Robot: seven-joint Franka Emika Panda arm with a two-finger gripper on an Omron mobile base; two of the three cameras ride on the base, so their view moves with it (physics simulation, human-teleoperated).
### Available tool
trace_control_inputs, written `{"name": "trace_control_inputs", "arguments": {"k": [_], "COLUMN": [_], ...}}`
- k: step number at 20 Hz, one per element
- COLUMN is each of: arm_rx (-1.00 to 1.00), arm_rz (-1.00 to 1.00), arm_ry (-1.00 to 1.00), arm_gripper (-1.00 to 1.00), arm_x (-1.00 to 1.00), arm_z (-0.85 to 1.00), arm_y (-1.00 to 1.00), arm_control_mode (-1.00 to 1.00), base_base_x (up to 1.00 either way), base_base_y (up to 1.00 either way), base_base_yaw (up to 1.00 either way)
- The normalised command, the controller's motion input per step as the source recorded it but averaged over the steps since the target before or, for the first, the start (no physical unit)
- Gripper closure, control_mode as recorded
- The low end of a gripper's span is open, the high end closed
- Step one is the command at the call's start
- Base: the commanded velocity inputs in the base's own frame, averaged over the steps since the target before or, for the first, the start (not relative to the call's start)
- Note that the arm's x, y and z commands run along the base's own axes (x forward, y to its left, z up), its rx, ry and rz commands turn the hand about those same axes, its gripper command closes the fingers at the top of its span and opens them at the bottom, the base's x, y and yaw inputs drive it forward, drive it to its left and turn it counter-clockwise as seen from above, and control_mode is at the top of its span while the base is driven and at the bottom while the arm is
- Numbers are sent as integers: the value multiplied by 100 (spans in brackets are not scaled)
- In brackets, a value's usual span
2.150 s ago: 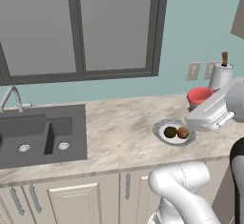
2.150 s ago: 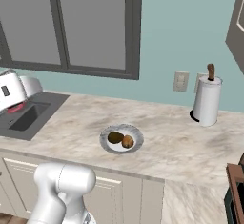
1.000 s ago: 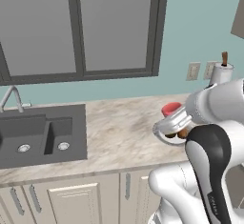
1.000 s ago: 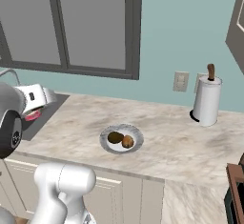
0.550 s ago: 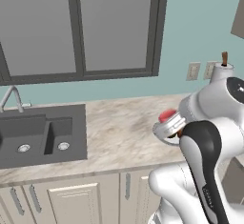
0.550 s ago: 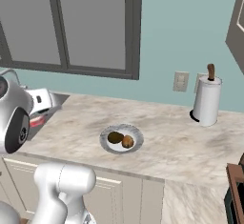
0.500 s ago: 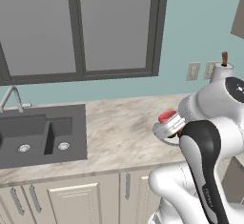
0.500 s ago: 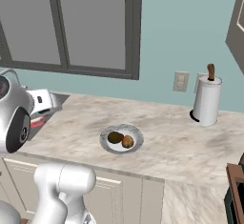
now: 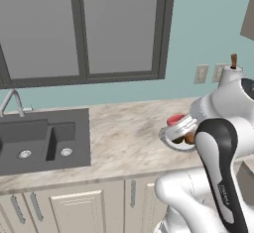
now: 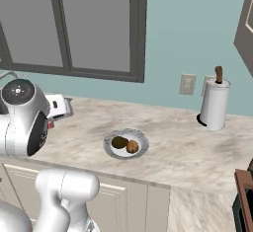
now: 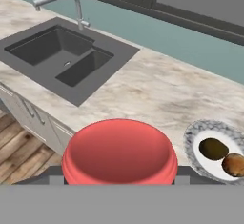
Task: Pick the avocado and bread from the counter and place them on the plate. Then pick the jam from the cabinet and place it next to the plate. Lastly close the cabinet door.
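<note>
Since the earlier frames the arm has swung inward and lowered, bringing the red-topped jam (image 9: 175, 119) from high beside the paper-towel roll (image 10: 214, 106) down to a position over the plate's back edge in the left base view. The tool (image 9: 179, 126) is clamped on the jam; in the hand view the jar's red lid (image 11: 119, 151) sits between the tips, above the front part of the tabletop (image 11: 143, 92). From left to right in the hand view: the curved faucet (image 11: 62, 1) stands at the back edge of the dark grey sink (image 11: 62, 56), which is set into the tabletop's left end; bare marbled stone follows; the plate lies at the right, near the front edge. On its white centre rest the avocado (image 11: 213, 148) on the left and the bread (image 11: 234, 164) on the right, touching or nearly so. In the right base view the paper-towel roll stands near the back edge, well apart from the plate.
</note>
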Motion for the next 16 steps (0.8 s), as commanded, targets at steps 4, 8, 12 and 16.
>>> {"name": "trace_control_inputs", "arguments": {"k": [4,8,12,16], "arm_rx": [16,5,0,0], "arm_rz": [0,0,-1,-1], "arm_ry": [-37,-28,-21,-22], "arm_gripper": [100,100,100,100], "arm_x": [0,6,13,13], "arm_z": [-98,-94,-84,-90], "arm_y": [-11,0,0,0], "arm_control_mode": [-100,-100,-100,-100], "base_base_x": [0,0,0,0], "base_base_y": [0,0,0,0], "base_base_yaw": [0,0,0,0]}}
